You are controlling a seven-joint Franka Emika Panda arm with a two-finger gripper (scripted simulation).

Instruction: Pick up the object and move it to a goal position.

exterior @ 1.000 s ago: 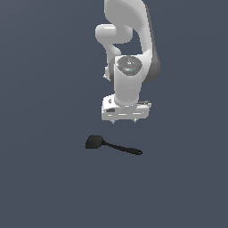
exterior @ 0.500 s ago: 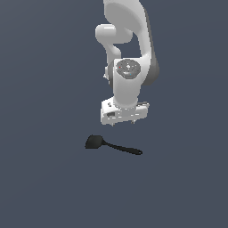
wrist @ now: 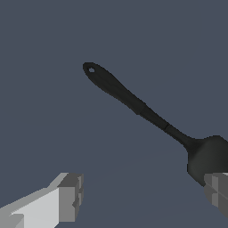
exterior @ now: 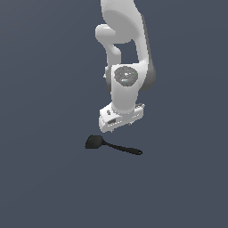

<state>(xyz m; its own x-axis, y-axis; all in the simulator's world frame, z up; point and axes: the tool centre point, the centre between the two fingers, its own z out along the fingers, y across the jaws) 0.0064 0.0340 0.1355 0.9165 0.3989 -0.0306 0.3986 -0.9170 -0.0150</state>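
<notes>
Spatula [exterior: 113, 146], all black, lies flat on the plain dark grey floor [exterior: 44, 187] in the exterior view. Its broad rounded head points toward nine o'clock and its long thin handle runs out toward four o'clock. My gripper [exterior: 121, 127] hangs above it, just beyond the handle's middle, not touching it. In the wrist view the two grey fingertips [wrist: 71, 196] stand wide apart with nothing between them; one sits over the edge of the spatula head, the other over bare floor. The handle stretches away from the head to a small hanging hole at its far tip.

I judge the spatula to be light and stiff, probably smooth plastic, so it could slip or pivot if pinched off balance. The head is too wide and flat to grip well. I would take hold on the handle, close to where it joins the head, near the likely balance point, with the fingers straddling the handle crosswise. As it lies low, the fingertips must reach almost to the floor before closing.
</notes>
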